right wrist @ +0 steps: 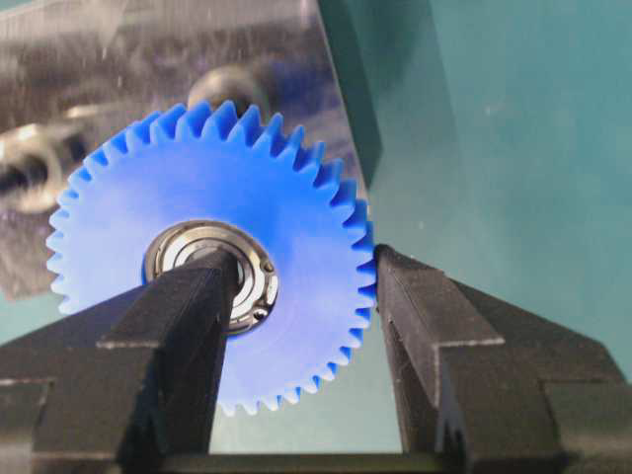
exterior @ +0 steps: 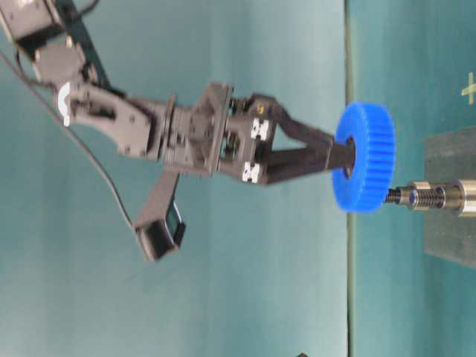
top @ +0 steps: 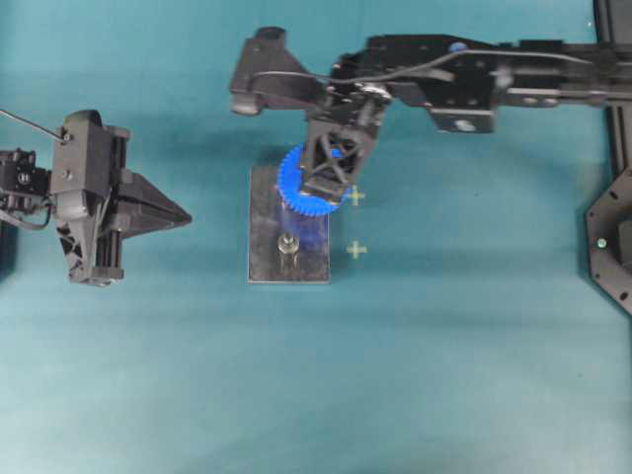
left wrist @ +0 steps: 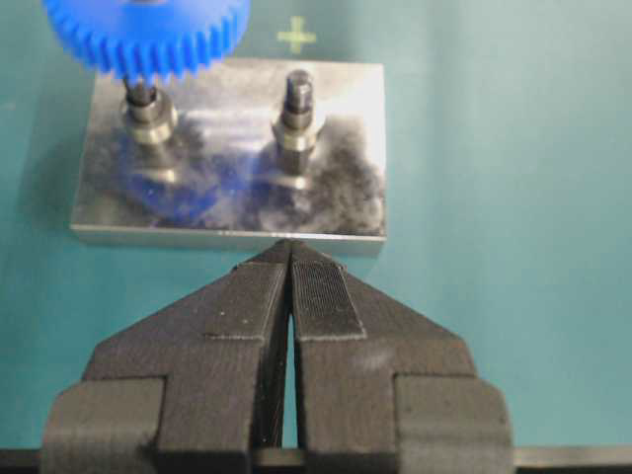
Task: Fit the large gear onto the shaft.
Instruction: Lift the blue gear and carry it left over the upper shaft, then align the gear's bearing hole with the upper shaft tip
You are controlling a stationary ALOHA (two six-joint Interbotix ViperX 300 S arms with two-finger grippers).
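While our right hand (right wrist: 296,326) grasps the large gear (right wrist: 212,262), one finger in its bearing hub and the other against the teeth, the gear sits just beyond our fingertips, above the tip of the shaft (left wrist: 146,111). Our left hand (left wrist: 289,259) is clenched, empty, just short of the plate (left wrist: 227,212) on the tabletop (top: 444,375).

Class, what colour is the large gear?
Bright blue; the large gear shows best in the right wrist view.
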